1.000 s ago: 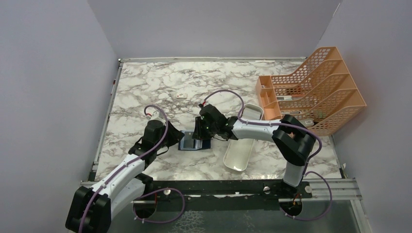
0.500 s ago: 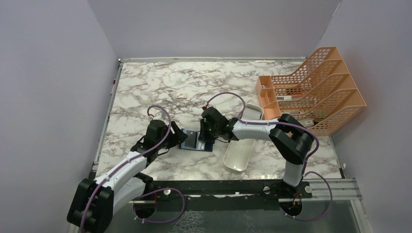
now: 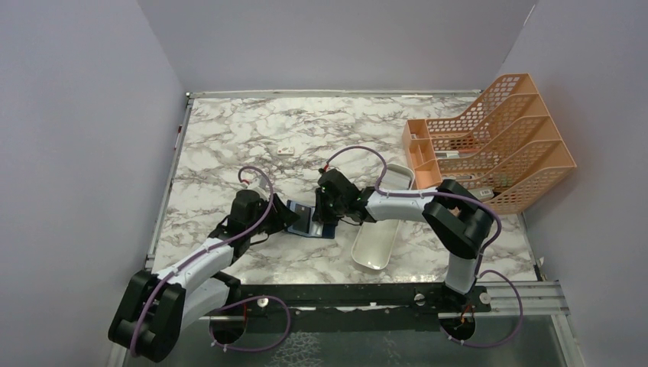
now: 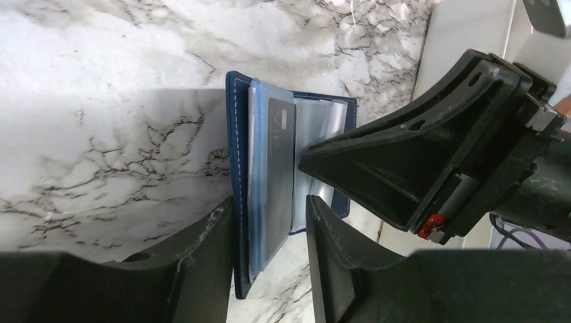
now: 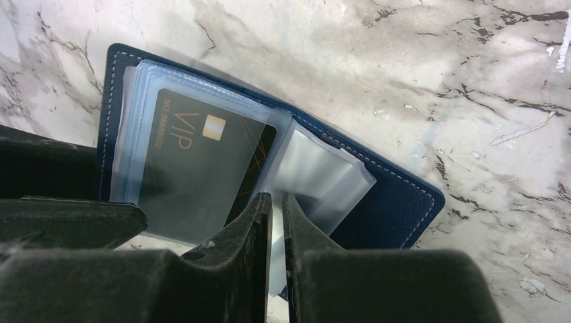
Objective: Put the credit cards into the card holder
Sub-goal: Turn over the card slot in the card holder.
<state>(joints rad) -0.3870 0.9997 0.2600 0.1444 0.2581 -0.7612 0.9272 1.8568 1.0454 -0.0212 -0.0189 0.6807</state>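
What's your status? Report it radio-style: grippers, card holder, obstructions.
Left gripper open, straddling card holder's edge. Right gripper pinching a clear sleeve. Dark VIP card already sleeved, holder open, left cover tilted up. White tray alongside, not blocking.

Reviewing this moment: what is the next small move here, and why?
Probably close the left gripper on the card holder. Its jaws stand apart astride one edge of the holder, the dark credit card already tucked inside, while the right gripper pinches a clear sleeve. A firm hold should stop the holder sliding when that sleeve is released.
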